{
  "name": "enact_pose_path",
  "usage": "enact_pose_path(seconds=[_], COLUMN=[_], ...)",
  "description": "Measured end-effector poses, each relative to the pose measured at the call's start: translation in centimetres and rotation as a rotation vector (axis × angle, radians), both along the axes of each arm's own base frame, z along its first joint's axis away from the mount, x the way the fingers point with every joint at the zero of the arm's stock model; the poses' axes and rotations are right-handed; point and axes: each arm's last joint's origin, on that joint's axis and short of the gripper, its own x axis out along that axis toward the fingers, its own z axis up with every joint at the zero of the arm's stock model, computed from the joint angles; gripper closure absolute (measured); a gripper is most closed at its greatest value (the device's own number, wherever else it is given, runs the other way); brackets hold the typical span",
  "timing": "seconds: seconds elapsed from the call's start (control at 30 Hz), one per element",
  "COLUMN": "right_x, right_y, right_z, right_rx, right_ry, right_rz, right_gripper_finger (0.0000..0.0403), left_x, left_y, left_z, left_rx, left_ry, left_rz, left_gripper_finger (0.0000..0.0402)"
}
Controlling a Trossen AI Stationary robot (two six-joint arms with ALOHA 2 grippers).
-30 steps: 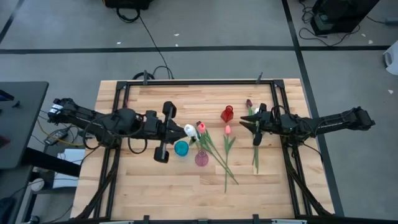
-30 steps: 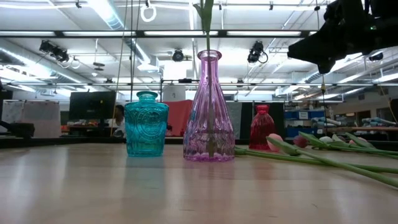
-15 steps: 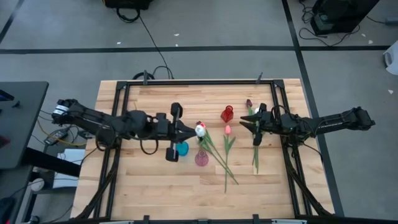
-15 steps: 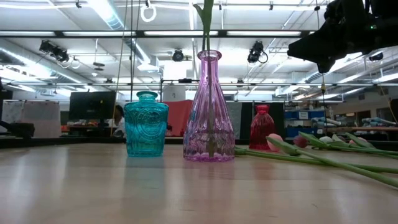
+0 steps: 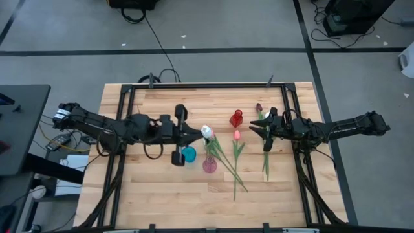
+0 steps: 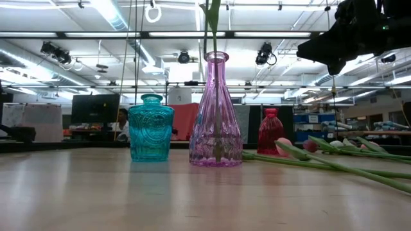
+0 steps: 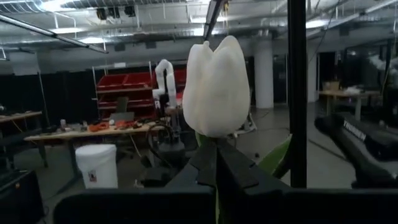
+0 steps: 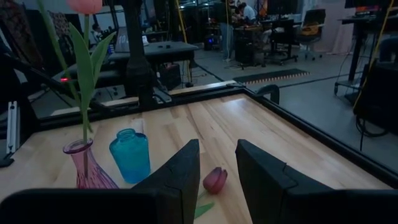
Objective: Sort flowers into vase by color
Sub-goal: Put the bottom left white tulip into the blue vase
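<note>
My left gripper (image 5: pixel 197 134) is shut on a white tulip (image 5: pixel 207 133) above the table's middle, near the teal vase (image 5: pixel 188 154) and the pink vase (image 5: pixel 209 165). A pink tulip (image 8: pixel 85 5) stands upright in the pink vase (image 8: pixel 84 168). The red vase (image 5: pixel 236 119) stands farther back. A pink tulip (image 5: pixel 237 135) and other green stems (image 5: pixel 229 169) lie flat on the wood. My right gripper (image 5: pixel 264 133) hovers open over a dark red tulip (image 8: pixel 215 179), which lies on the table with its head toward the far edge (image 5: pixel 259 107). My left gripper pinches the white tulip between its two fingers on the stem right below the head (image 7: pixel 216 138). The fingers reach in level from the table's left. The head (image 7: pixel 216 87) stands clear above the fingertips and a green leaf (image 7: pixel 273 158) shows beside them. The gripper hides the stem beyond.
Black frame rails (image 5: pixel 288 110) run along the table's far, left and right sides. Bare wood (image 5: pixel 168 194) lies toward the near edge. In the low view a person (image 6: pixel 122 119) shows far behind the teal vase (image 6: pixel 151 128).
My left gripper has moved toward the table's right, carrying the white tulip from beside the teal vase to a spot beyond the pink vase, and its wrist has turned a little. My right arm has kept still.
</note>
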Motion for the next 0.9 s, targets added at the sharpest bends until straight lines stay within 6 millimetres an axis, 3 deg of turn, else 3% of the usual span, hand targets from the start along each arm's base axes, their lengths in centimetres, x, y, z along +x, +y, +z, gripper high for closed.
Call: enact_pose_path(seconds=[0.3,0.73,0.9], right_x=[0.0,0.0,0.0], right_y=[0.0,0.1,0.1], right_z=[0.1,0.2,0.2], right_rx=[0.001,0.003,0.004], right_ry=[-0.008,-0.023,-0.022], right_rz=[0.001,0.026,0.03], right_gripper_finger=[0.0285,0.0285,0.0285], left_x=[0.0,2.1,2.9], left_y=[0.0,-0.5,-0.7], left_z=[0.3,-1.8,-3.4], left_rx=[-0.097,-0.026,-0.012], left_ry=[-0.033,0.032,0.136], left_rz=[-0.024,-0.006,-0.006], left_gripper_finger=[0.0397,0.0397,0.0397])
